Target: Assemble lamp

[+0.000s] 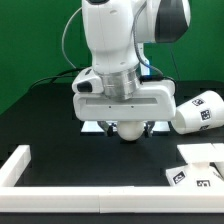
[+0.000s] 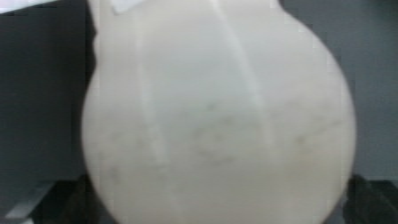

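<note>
The wrist view is almost filled by the bulb [image 2: 196, 120], a smooth, rounded white body with faint speckling, seen very close up; dark table shows on either side of it. The fingertips themselves do not show clearly in that view.

In the exterior view, the gripper [image 1: 128, 127] hangs low over the black table [image 1: 60, 120], its wide white hand body squarely above the bulb [image 1: 128, 129]. The bulb's rounded shape sits directly under the hand, between the two dark fingers [image 1: 108, 126], which stand apart on either side of it. The jaws are spread wide; whether the pads touch the bulb cannot be told from these frames.

Beside the gripper, toward the exterior view's right and slightly farther back, the shade [image 1: 199, 111] lies on its side, a tapered white cup with square tags on its wall. It is near the hand body but apart from it.

Nearer the camera than the gripper, at the exterior view's lower right, the base block [image 1: 200, 166] rests on the table, tags facing the camera. A long white border rail [image 1: 70, 190] runs along the front edge, with a short corner piece at the exterior view's left.

Behind the arm stands a green backdrop [image 1: 30, 40].
</note>
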Controlling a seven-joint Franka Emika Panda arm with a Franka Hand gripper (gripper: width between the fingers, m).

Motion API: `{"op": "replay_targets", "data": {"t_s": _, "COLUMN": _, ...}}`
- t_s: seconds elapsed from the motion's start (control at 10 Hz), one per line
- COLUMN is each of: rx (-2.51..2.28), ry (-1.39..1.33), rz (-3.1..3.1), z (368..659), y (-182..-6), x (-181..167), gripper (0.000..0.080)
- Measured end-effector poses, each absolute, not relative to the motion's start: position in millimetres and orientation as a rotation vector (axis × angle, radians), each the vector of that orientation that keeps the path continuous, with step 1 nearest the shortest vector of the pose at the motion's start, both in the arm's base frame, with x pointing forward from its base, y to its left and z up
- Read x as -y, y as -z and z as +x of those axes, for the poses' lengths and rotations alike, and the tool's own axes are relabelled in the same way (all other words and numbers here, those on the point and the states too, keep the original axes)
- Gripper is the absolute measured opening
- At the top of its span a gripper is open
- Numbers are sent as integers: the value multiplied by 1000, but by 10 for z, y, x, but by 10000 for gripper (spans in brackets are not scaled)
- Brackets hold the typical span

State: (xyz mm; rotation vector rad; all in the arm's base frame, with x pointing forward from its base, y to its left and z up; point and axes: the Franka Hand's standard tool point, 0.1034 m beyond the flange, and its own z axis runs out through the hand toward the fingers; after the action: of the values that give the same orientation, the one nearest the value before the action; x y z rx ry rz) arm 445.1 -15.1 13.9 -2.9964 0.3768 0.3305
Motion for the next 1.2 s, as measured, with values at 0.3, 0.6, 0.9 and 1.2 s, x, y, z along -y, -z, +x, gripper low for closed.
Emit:
{"op": "replay_targets", "data": {"t_s": 0.3, "rx": -369, "ry": -489, "rz": -2951, "z": 4384, "y": -302, "x": 35, "gripper": 698}}
{"op": "replay_targets", "data": {"t_s": 0.6, "rx": -334, "ry": -704, "rz": -2911, "z": 4295, "y": -361, "x": -121, "gripper": 698}}
{"op": "replay_targets", "data": {"t_s": 0.9, "rx": -294, "ry": -979, "rz": -2809, "z": 4230, "y": -272, "x": -106, "gripper": 698}}
{"op": "replay_targets", "data": {"t_s": 1.2, "rx": -208, "ry": -1286, "rz": -2691, "z": 4129, "y": -164, "x": -229, "gripper": 698}}
